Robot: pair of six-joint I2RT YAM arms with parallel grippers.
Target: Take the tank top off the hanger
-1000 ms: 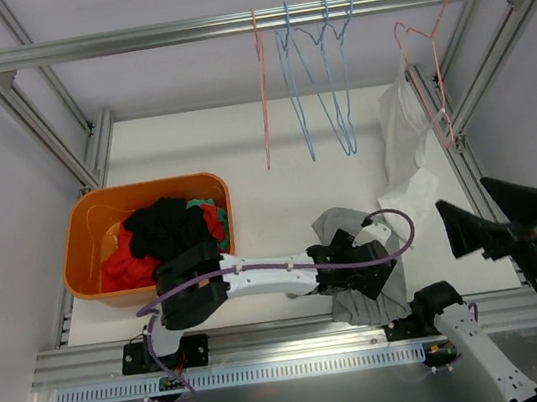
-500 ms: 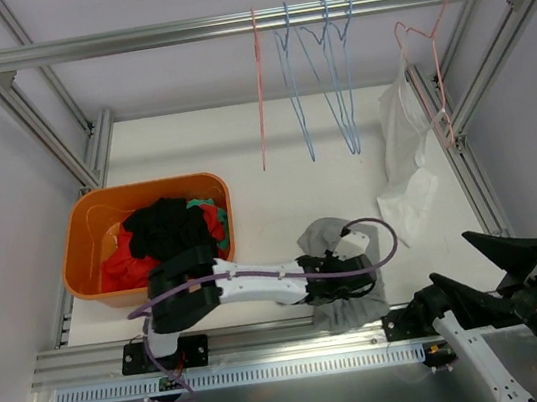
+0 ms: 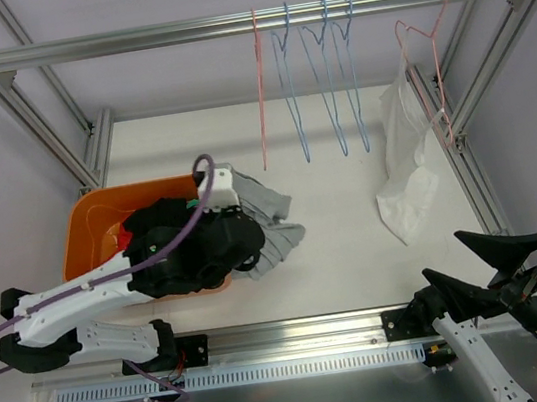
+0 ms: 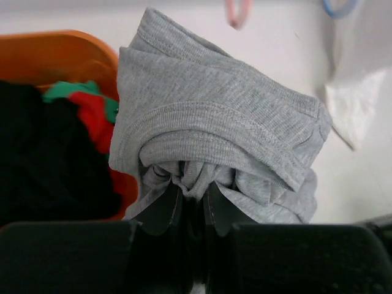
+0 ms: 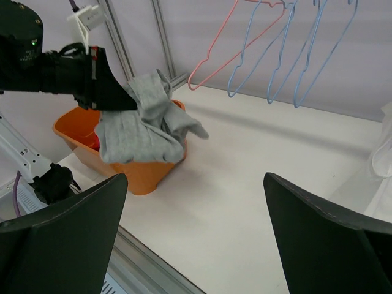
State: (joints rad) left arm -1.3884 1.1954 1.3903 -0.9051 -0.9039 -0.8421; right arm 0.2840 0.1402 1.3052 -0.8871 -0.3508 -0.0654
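Note:
The grey tank top [image 3: 272, 223] hangs bunched from my left gripper [image 3: 250, 238], off any hanger, over the right rim of the orange bin [image 3: 84, 220]. In the left wrist view the gripper [image 4: 191, 191] is shut on a pinched fold of the tank top [image 4: 220, 116]. The right wrist view shows the tank top [image 5: 138, 125] draping over the bin [image 5: 144, 174]. My right gripper [image 3: 443, 258] stands open high at the front right, nothing between its fingers [image 5: 67, 226]. Bare wire hangers, one pink [image 3: 259, 91] and several blue [image 3: 322, 82], hang from the top rail.
The bin holds black [image 3: 156, 228] and red clothes. Another pink hanger [image 3: 427, 46] hangs at the right of the rail, with a white garment [image 3: 407, 165] below it against the right frame post. Aluminium frame bars edge the table.
My left gripper shut on the grey tank top at the table's front middle, then swung it up and left to the bin's rim. The right arm drew back to the front right corner.

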